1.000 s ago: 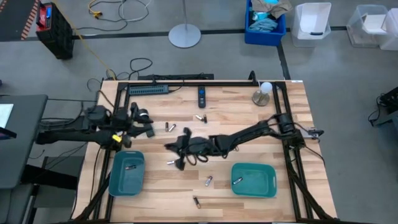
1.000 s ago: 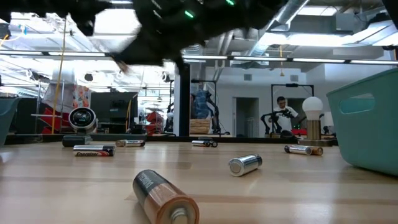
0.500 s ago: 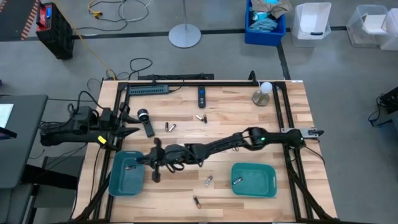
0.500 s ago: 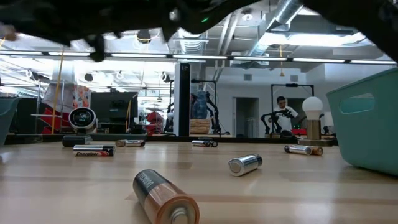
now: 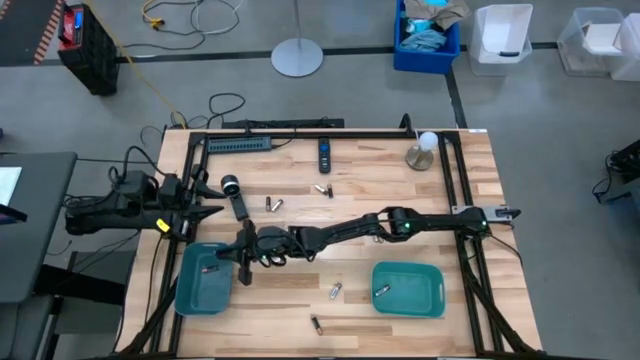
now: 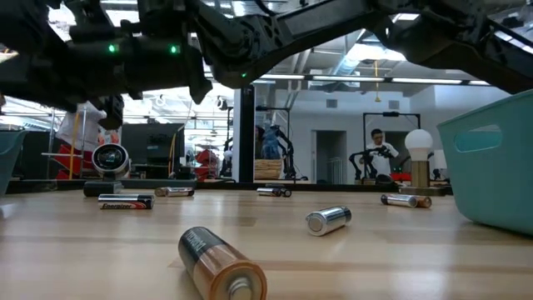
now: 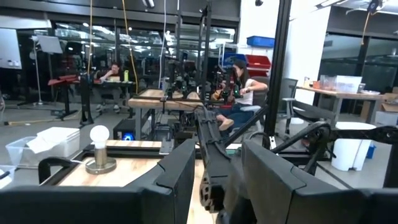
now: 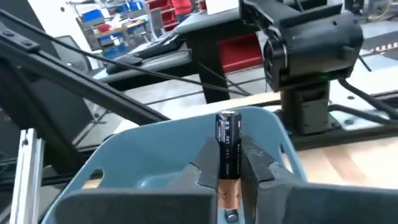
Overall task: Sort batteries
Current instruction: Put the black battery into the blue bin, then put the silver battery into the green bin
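Now the right gripper has swung across to the left teal tray, fingers pinching a battery; release looks next.

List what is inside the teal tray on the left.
The left teal tray holds one battery. The right gripper, shut on another battery, hangs over its edge, covering part of the inside.

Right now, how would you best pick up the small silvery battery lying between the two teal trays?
Take the small silvery cylindrical battery across its middle, straight down from above, squeezing its long curved sides. It lies flat on the wooden table with nothing touching it.
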